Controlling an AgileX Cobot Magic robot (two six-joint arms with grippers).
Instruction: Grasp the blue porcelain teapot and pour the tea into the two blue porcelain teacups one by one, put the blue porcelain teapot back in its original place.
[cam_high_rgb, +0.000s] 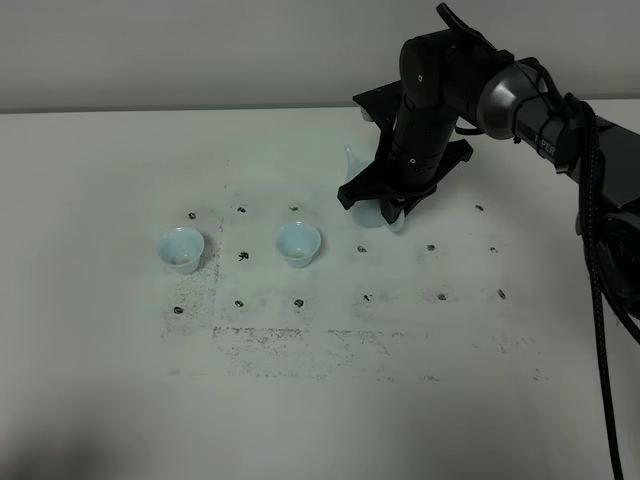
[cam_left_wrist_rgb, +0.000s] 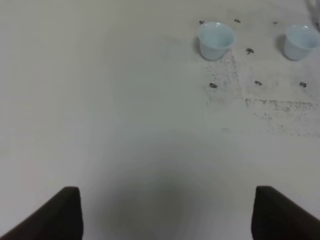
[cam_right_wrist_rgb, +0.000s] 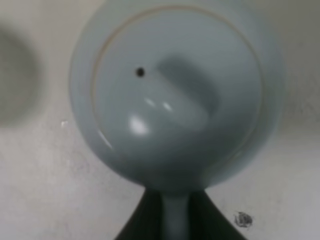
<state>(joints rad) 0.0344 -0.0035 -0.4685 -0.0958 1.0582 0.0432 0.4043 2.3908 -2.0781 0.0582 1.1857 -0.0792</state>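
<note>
- Right end effector clamped on the loop handle of the blue porcelain teapot, with dark fingers pressed to either side of that handle.
- Teapot upright with its lid on; knob and small vent hole plain in the right wrist view, looking straight down.
- From the high camera, blue porcelain teapot largely hidden under the right arm, with only the spout and part of the lower body showing.
- Impossible to tell whether the teapot is resting on the worktop or raised just off it.
- Nearer teacup and farther teacup both upright, in a rough row with the teapot and to its left in the high view, each standing apart from the others.
- Same two in the left wrist view: farther teacup, nearer teacup.
- Left end effector with jaws spread wide, gripping nothing, over bare worktop well apart from both teacups.
- Dark smudges dotted in rows across the worktop around the teacups.
</note>
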